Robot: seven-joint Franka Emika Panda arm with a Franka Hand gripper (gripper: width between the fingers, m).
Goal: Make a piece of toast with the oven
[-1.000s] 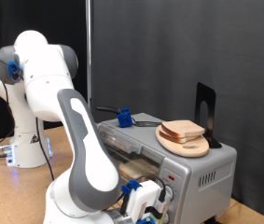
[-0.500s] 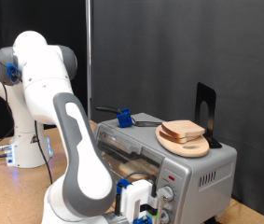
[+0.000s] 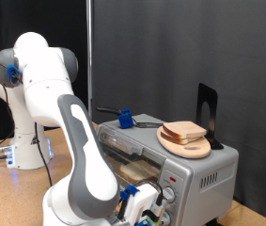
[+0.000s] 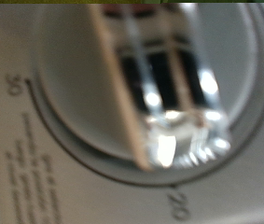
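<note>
At oven (image 3: 184,168) knob (image 4: 159,89) (ridged chrome)

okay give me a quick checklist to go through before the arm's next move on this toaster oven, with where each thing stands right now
1. Hand at the oven's front, low by the knobs: ok.
2. Wrist view filled by one knob and its printed dial scale, so the hand is right up against it: ok.
3. Hand gripping the knob: cannot tell, the picture is blurred.
4. Dial setting: cannot tell; only the marks 30 and 20 can be read.
5. Toast inside the oven: ok, a slice shows in there; two more lie on the round board on top.
6. Oven door state: shut.
</note>
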